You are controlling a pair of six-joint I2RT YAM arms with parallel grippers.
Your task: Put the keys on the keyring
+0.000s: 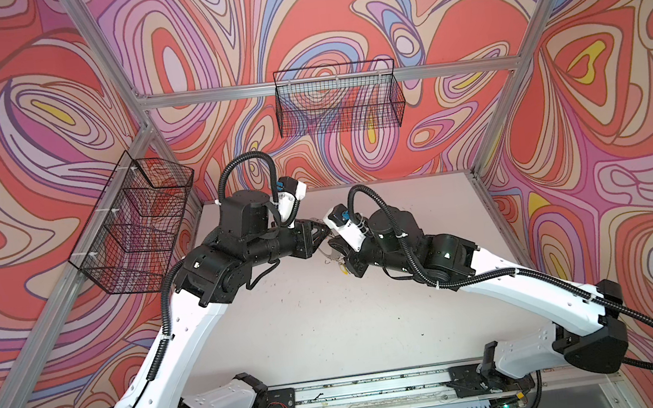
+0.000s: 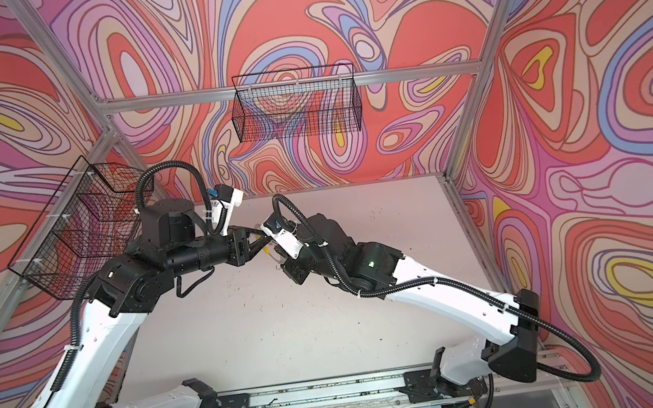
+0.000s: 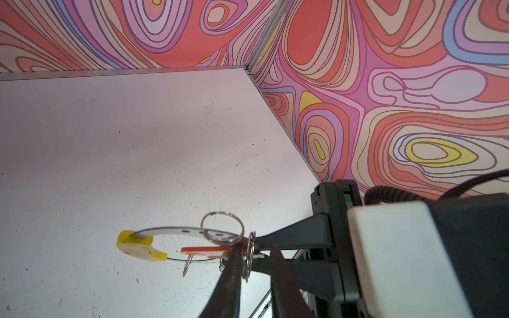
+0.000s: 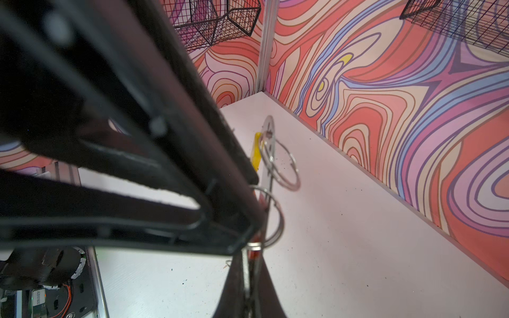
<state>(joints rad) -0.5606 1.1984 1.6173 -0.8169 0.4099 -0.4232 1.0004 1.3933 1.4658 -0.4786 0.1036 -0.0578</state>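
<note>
The keyring (image 3: 170,230), a flat grey ring with a yellow arc (image 3: 137,246), hangs in the air above the table. My right gripper (image 4: 252,261) is shut on its rim, edge-on in the right wrist view. Several wire split rings (image 3: 221,227) hang from the rim. A key's red tag (image 3: 203,251) lies level just under the ring and ends at one of my left fingers (image 3: 231,275); its blade is mostly hidden. My left gripper (image 3: 253,247) meets the right one tip to tip, its fingers a little apart, with a split ring (image 3: 249,256) between them. Both grippers (image 1: 327,240) touch mid-table.
The white table (image 1: 308,320) lies below. One black wire basket (image 1: 338,99) hangs on the back wall and another (image 1: 134,222) on the left wall. A metal rail (image 1: 358,385) runs along the front between the arm bases. Patterned walls close in three sides.
</note>
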